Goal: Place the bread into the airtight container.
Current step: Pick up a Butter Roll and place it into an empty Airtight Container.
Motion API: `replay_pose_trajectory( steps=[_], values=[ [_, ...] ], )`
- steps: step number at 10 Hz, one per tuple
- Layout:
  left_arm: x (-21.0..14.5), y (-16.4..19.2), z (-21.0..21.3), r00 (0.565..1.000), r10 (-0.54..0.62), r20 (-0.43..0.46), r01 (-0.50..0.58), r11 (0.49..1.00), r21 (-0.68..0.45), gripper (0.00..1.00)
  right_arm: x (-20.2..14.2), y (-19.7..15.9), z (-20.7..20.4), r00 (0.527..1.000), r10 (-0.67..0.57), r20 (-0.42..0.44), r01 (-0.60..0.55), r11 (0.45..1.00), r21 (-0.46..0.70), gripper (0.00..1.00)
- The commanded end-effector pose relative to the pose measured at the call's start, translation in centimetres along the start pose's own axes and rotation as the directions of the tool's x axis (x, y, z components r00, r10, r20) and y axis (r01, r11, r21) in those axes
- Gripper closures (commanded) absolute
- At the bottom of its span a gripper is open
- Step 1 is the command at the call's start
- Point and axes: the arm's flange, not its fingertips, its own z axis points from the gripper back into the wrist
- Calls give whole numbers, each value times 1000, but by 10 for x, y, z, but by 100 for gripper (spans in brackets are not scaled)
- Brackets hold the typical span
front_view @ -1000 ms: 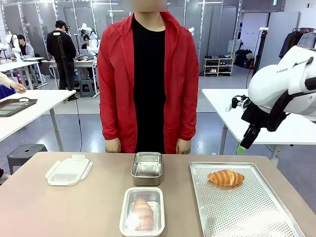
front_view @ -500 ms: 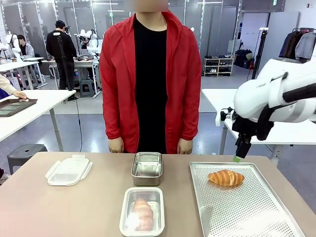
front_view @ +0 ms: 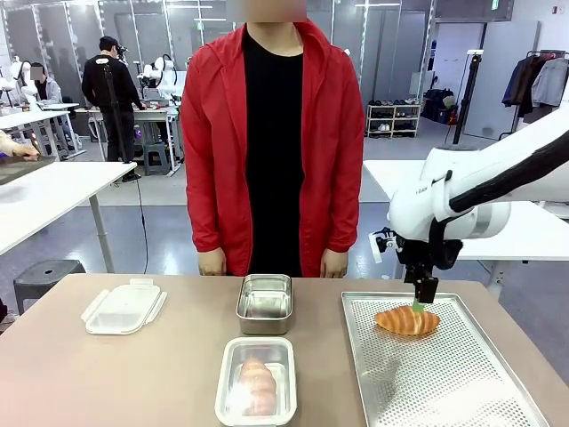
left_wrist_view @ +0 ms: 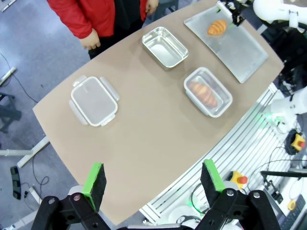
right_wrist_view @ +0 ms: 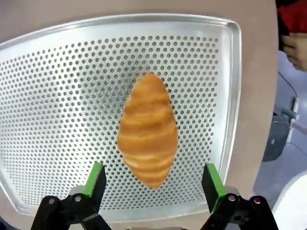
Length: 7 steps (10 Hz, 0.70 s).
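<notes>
A golden croissant, the bread (front_view: 406, 320), lies on the far part of a perforated metal tray (front_view: 444, 382) at the table's right. My right gripper (front_view: 419, 303) hangs open just above it, fingers pointing down. In the right wrist view the bread (right_wrist_view: 147, 129) sits ahead of and between the green pads (right_wrist_view: 97, 178), untouched. An empty steel container (front_view: 265, 302) stands mid-table. In front of it, a second container (front_view: 256, 381) holds another croissant. My left gripper (left_wrist_view: 153, 175) is open, high above the table's near edge.
A clear lid with clips (front_view: 124, 307) lies at the table's left. A person in a red jacket stands at the far edge behind the steel container, hands (front_view: 204, 261) hanging down. Bare tabletop lies between the lid and the containers.
My right arm has swung in from the right and come down, so its open gripper now hangs just over the croissant on the tray. Everything on the table stays put.
</notes>
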Motion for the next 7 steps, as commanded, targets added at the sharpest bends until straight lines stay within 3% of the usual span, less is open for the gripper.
replay_pose_trajectory(
  steps=[1, 7],
  values=[
    [0, 1, 1, 1000, -19, 3, 19, 1000, -5, 0, -3, -12, -11, 1000, 13, -11, -13, 999, 41, 0],
    [0, 1, 1, 1000, -19, 3, 19, 1000, -5, 0, -4, -19, -69, 999, 22, -37, -18, 996, 85, 0]
  ],
)
